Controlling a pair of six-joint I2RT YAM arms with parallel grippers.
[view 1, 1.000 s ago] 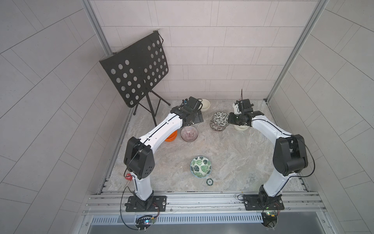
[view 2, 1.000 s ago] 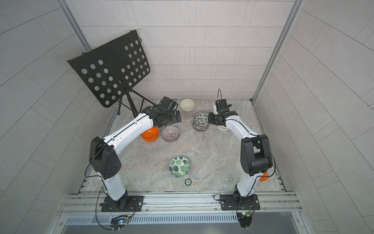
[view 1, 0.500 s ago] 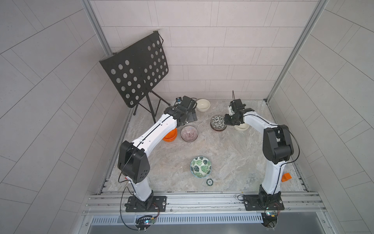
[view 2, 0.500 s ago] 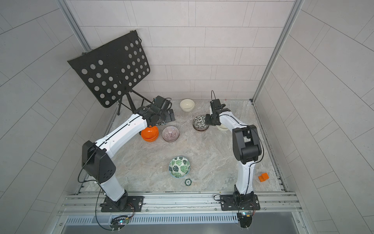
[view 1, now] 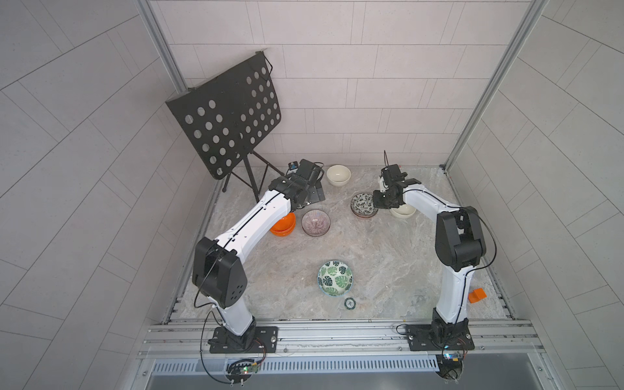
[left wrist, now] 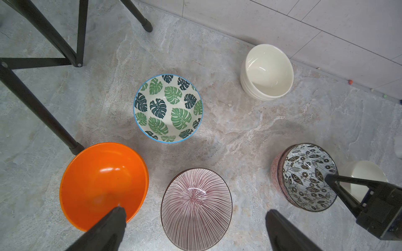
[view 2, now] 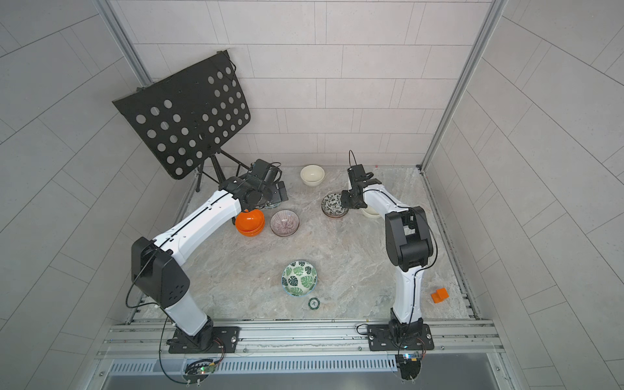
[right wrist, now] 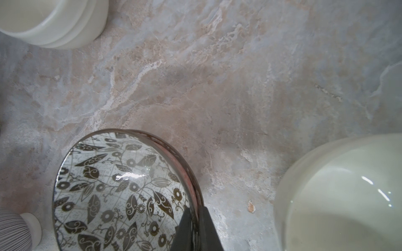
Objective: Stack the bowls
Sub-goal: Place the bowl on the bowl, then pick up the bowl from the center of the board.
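Left wrist view showed six round ceramic bowls (left wrist: 168, 108) or stacks, two of them cream-white.
Left gripper (left wrist: 194, 210) hung spread wide; right gripper (right wrist: 195, 208) pinched the black-and-white leaf-print bowl (right wrist: 121, 191) by its rim.

Bright, even, diffuse overhead light in both top views; faint, soft shadows on the table (view 1: 371, 256). Straight seams in the walls (view 1: 84, 135) toward the edges. Sharp in the left wrist view, with glints in the orange bowl (left wrist: 104, 184) and purple bowl (left wrist: 195, 208). Softer in the right wrist view: a white glare streak in the black-and-white bowl (right wrist: 121, 195), blur over the cream bowl (right wrist: 348, 195).
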